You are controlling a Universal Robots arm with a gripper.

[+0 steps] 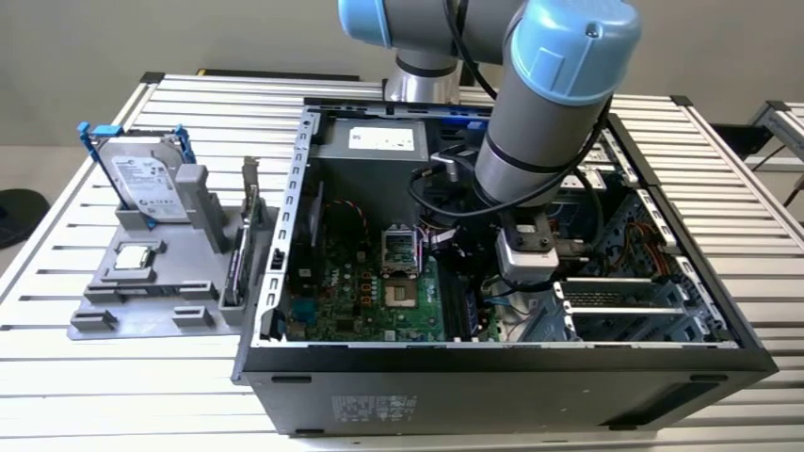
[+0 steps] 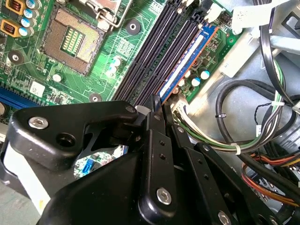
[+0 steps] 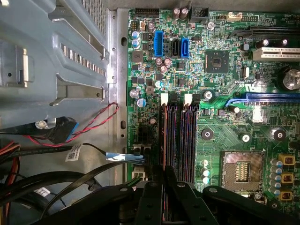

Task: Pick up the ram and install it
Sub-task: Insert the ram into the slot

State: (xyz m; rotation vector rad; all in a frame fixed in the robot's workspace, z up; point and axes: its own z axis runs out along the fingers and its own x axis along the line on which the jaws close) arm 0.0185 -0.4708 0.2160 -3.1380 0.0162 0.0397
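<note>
- Inside the open black computer case (image 1: 503, 363), the blue-jointed grey robot arm (image 1: 540, 122) reaches down over the green motherboard (image 1: 364, 301), its black gripper (image 2: 157, 110) low above the bank of long black memory slots (image 3: 178, 136).
- Seen in the second wrist view, the gripper's fingers stand together, pinched on the near end of the ram (image 2: 185, 63) — a thin, dark bluish circuit-board stick with an orange-tinted edge.
- That stick lies in line with the outermost slot of the bank, the one nearest the motherboard's edge and the bundled black, white and green cables (image 2: 225, 140); whether it is pressed fully home I cannot tell.
- Beside the slots, the empty square processor socket (image 2: 72, 42) with its metal frame sits on the board; in the first wrist view the same socket (image 3: 243, 171) shows near a row of yellow-and-black components (image 3: 286, 178).
- Outside the case, toward the exterior view's left, a grey plastic holder (image 1: 151, 282) rests on the slatted white metal desk (image 1: 75, 217) — it carries a silver-labelled hard drive with blue rails (image 1: 141, 179), standing tilted, and a flat expansion card with a metal bracket (image 1: 245, 235) set on edge just beside the case wall.
</note>
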